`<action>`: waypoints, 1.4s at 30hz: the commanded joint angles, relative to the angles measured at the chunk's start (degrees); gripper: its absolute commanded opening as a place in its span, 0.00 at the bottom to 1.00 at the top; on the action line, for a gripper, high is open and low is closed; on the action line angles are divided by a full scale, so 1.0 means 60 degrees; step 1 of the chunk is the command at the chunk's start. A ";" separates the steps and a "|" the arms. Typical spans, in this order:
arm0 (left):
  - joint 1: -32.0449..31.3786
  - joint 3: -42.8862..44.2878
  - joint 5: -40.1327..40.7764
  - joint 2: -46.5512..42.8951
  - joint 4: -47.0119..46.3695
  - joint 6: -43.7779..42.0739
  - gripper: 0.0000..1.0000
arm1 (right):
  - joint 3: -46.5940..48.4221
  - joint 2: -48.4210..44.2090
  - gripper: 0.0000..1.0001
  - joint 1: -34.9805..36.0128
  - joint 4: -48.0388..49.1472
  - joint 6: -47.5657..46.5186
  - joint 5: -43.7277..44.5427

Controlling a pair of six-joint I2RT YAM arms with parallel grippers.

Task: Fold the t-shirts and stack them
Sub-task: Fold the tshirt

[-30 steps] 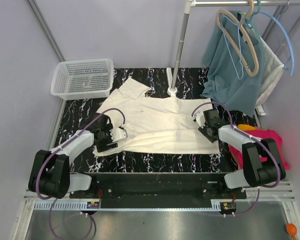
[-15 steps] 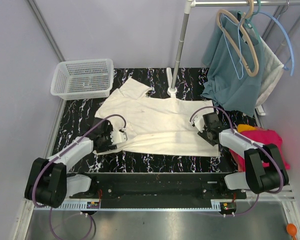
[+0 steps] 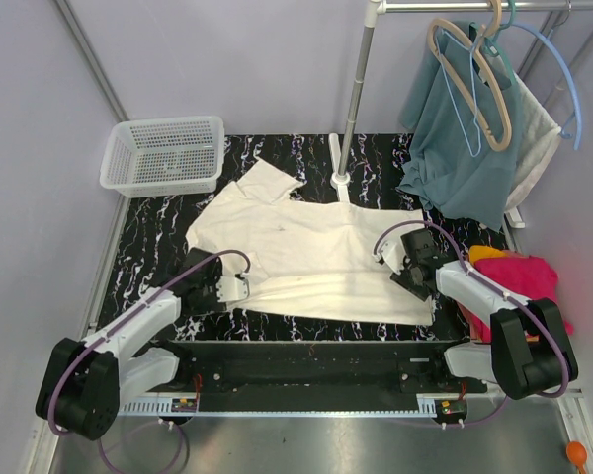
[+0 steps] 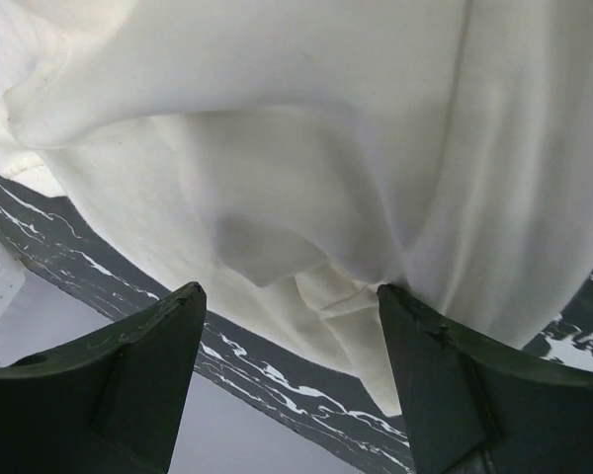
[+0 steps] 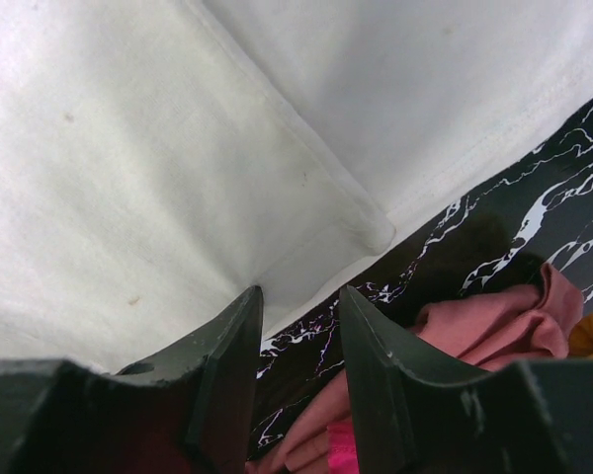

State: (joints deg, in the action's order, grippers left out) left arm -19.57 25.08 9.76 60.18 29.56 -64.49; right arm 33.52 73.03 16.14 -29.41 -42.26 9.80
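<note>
Now, cream t-shirt (image 3: 316, 247): spread flat mid-table.
Left gripper (image 3: 235, 288): jaws wide apart at the shirt's eight o'clock edge.
Right gripper (image 3: 405, 269): shirt's four o'clock corner; grip unclear.
Pink t-shirt (image 3: 524, 276): table's three o'clock.

Pincer (image 4: 292, 296) wide — my two black fingers (image 4: 128, 375) sit in the lower corners, well apart. Above and between them lies the cream t-shirt (image 4: 296, 128), bunched in soft folds, one folded corner touching the finger at lower right. Its hem lies on the black, white-veined desk (image 4: 79, 259) — a pale surface shows past the desk's edge.
</note>
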 commanded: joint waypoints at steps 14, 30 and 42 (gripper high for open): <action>-0.0546 -0.0811 0.0527 -0.1871 0.4506 0.0084 0.78 | -0.0503 -0.0073 0.46 0.0239 -0.1471 -0.0427 -0.0360; -0.0781 0.0315 -0.0088 -0.2237 0.5063 0.0347 0.79 | 0.0170 -0.1098 0.47 0.0327 -0.2613 -0.0457 -0.0740; -0.0752 0.3041 -0.0689 -0.1755 0.3603 0.1007 0.84 | 0.1430 -0.0864 0.50 0.0313 -0.1241 0.0319 0.0152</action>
State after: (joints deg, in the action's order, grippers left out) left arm -24.18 40.05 7.29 48.23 57.45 -59.81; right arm 38.46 67.13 17.74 -42.44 -42.92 7.07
